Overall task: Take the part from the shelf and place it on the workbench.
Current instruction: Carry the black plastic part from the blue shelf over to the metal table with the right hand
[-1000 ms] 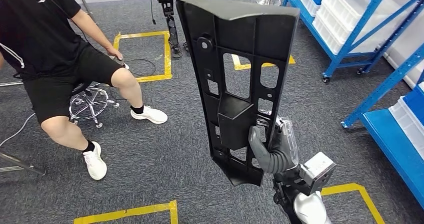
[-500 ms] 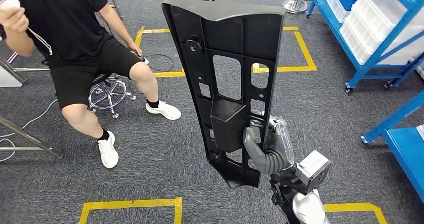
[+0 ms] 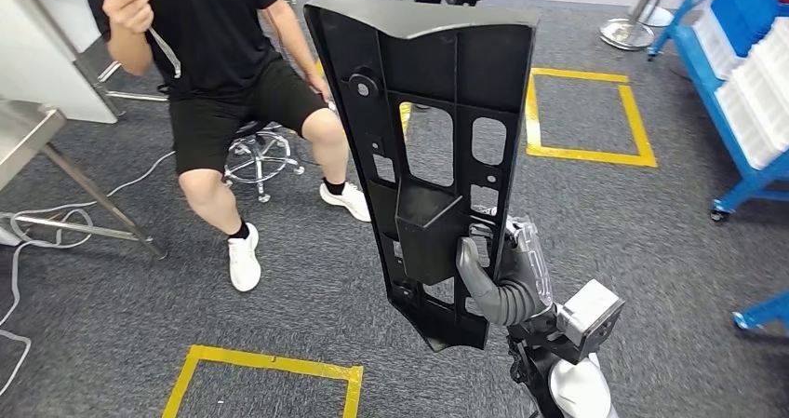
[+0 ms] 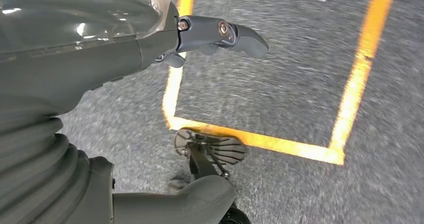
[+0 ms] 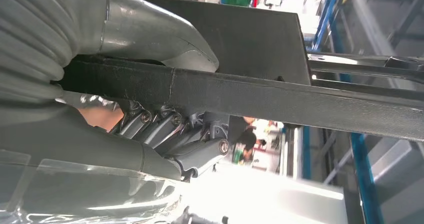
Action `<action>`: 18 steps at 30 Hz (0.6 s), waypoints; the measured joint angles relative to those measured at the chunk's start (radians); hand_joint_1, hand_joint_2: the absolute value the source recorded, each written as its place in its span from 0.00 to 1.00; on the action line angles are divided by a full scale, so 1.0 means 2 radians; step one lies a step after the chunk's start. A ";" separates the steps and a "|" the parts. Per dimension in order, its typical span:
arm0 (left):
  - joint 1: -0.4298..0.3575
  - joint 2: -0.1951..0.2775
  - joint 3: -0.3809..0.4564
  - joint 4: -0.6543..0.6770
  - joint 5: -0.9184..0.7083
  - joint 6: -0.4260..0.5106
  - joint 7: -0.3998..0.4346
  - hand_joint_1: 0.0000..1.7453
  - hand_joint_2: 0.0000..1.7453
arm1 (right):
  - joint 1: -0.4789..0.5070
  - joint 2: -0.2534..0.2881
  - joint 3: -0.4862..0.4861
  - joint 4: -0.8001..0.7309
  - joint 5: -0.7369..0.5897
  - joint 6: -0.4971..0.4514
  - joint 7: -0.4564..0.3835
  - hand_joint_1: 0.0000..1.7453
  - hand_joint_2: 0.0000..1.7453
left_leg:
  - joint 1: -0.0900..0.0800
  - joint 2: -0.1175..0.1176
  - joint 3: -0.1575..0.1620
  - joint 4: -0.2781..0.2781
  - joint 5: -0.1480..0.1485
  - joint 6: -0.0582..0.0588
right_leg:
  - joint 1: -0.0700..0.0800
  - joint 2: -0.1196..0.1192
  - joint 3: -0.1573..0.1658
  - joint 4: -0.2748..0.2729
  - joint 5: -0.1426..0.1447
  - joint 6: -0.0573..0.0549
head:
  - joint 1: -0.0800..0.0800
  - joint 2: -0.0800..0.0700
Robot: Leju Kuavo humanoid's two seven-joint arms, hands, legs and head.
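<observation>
Black plastic part point(image 3: 428, 148) stands upright in the air over grey carpet, the right hand point(image 3: 507, 274) clamped around its lower edge. Left hand point(image 4: 220, 32) hangs with fingers loosely apart, holding nothing. Keep the tall panel vertical and steady while carrying it to the workbench.

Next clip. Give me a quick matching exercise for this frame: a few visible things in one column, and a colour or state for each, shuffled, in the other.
Things:
1. part
2. right hand
3. floor tape
4. shelf

States:
A. yellow
B. blue frame
C. black, held upright
D. grips the part near its lower end

Pairs: 1-C, 2-D, 3-A, 4-B
</observation>
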 joint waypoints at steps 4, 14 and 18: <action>0.000 0.000 0.004 0.002 -0.004 0.005 0.014 0.00 1.00 | 0.001 0.001 -0.001 0.000 0.001 0.003 0.000 1.00 1.00 | 0.002 -0.015 -0.008 0.005 -0.001 -0.011 | 0.000 0.000 0.009 -0.020 0.007 -0.011 | -0.001 0.000; -0.002 0.000 0.005 0.003 -0.013 0.015 0.046 0.00 1.00 | 0.000 0.008 -0.002 0.000 0.006 0.010 -0.001 1.00 1.00 | 0.001 0.059 -0.044 0.082 -0.026 -0.014 | 0.010 -0.052 0.015 -0.023 0.003 -0.031 | -0.005 0.000; -0.006 0.002 0.005 0.003 -0.016 0.017 0.048 0.00 1.00 | 0.001 0.011 -0.005 0.000 0.014 0.011 -0.001 1.00 1.00 | -0.010 0.081 -0.008 0.010 -0.008 -0.001 | 0.015 -0.068 0.019 -0.024 0.000 -0.025 | -0.004 0.000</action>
